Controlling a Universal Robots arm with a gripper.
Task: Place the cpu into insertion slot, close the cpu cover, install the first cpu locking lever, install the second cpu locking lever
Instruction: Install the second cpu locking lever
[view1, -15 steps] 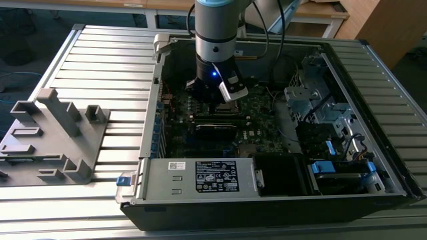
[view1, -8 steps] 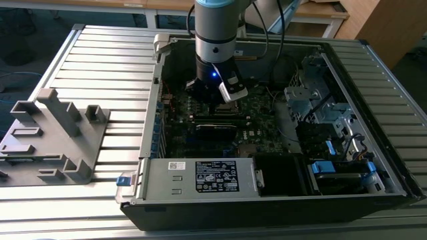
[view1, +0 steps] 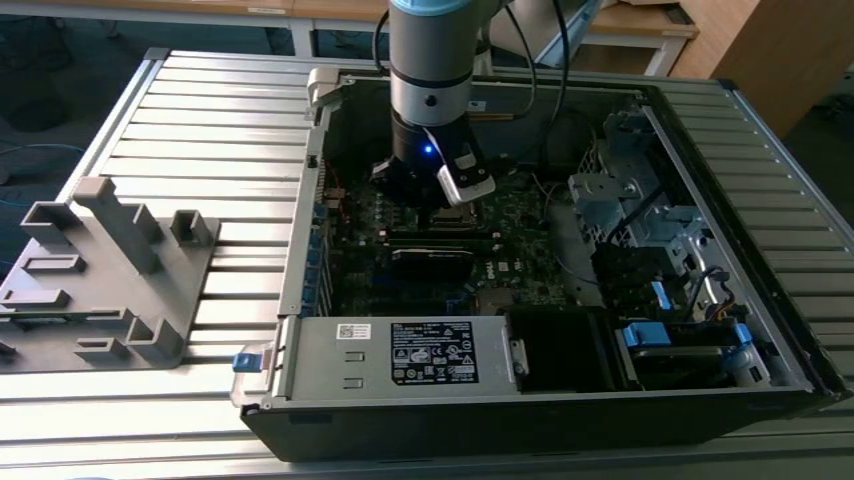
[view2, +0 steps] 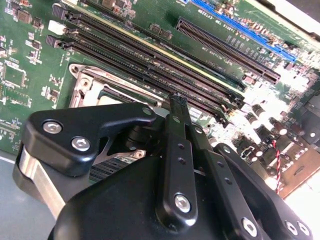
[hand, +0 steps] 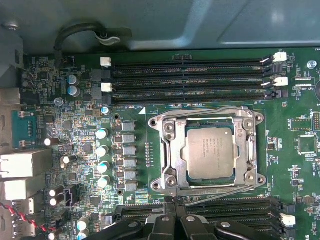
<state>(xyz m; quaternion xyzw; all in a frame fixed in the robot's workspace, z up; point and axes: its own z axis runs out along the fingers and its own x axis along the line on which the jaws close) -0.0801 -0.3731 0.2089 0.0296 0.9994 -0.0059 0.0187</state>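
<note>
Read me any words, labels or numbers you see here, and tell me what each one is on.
None can be read.
Square silver-grey cpu: print on top, too blurred.
White sticker on grey metal power supply box: too small.
Black label on the same box: too small.
Green motherboard: tiny white markings, unreadable.

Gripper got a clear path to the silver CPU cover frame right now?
Probably yes. The tool sits beside the silver square cover frame, which lies flat around the grey metal-topped chip; nothing stands between them.
</note>
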